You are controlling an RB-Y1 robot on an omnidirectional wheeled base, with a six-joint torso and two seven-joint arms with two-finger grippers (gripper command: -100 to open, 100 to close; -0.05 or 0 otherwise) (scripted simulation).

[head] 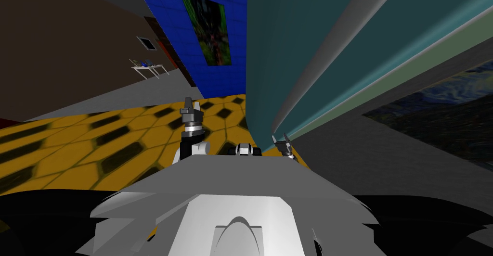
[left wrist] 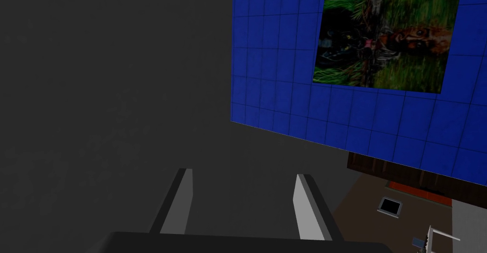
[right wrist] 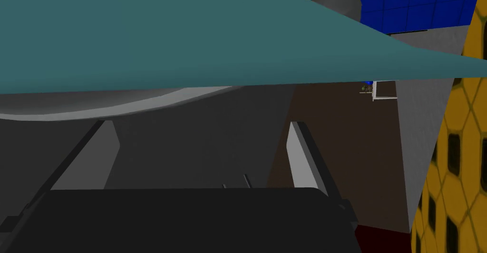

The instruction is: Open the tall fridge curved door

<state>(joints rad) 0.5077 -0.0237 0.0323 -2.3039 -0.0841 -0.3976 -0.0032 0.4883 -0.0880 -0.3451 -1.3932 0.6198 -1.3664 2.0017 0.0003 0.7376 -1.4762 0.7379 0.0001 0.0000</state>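
**Task object.** The tall fridge door (head: pixel 284 36) is a teal, curved panel that rises close ahead and to the robot's right. A light grey handle (head: pixel 332 56) runs along its length.

**Right hand** (head: pixel 280 141). It sits low, at the lower end of the handle. In the right wrist view the door (right wrist: pixel 142 26) spans the space beyond the fingers (right wrist: pixel 302 155), and the handle (right wrist: pixel 119 100) curves just past their tips. The fingers are spread apart and grip nothing. Contact between a fingertip and the handle cannot be determined.

**Left hand** (head: pixel 190 106). It is raised over the yellow floor (head: pixel 72 147), well apart from the door. Its fingers (left wrist: pixel 306 207) are spread and empty.

**Probable faults from this position**

1. Missed grasp. The handle lies toward one finger and is not centred between the two. Closing here likely catches an edge or nothing.
2. Slip under load. The handle is smooth and curved, and the fingers are thin blades. A pull at an angle to the handle may slide the hand along it or off its end.
3. Panel strike. Advancing too far drives a fingertip into the teal surface behind the handle.
4. Blocked swing. The robot stands very near the door, and the hinge side is not visible. A pull in the wrong direction loads the arm, and an opening door may meet the robot.
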